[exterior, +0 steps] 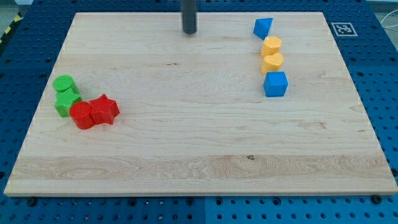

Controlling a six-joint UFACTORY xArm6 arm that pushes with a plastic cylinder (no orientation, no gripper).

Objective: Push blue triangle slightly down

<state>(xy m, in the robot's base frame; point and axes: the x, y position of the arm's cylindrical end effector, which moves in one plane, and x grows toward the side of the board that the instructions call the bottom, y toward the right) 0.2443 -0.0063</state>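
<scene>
At the view's left, on the wooden counter (186,130), a green cylinder (63,83) sits just above a second green block (65,101), whose shape is hard to make out, possibly a star. Touching that one on its right is a red cylinder (81,116), and pressed against it a red star (104,110).

Near the view's top, left of centre, the dark rod comes down and my tip (189,32) rests on bare wood, well apart from every block. It is a plain rod: this end effector has no jaws to spread or press together, and it pinches nothing.

Toward the view's right, the blue triangle (263,27) lies near the top edge, right of my tip at about the same height. Below it run a yellow block (271,45), another yellow block (272,61), and a blue cube (275,84), close together in a column.
</scene>
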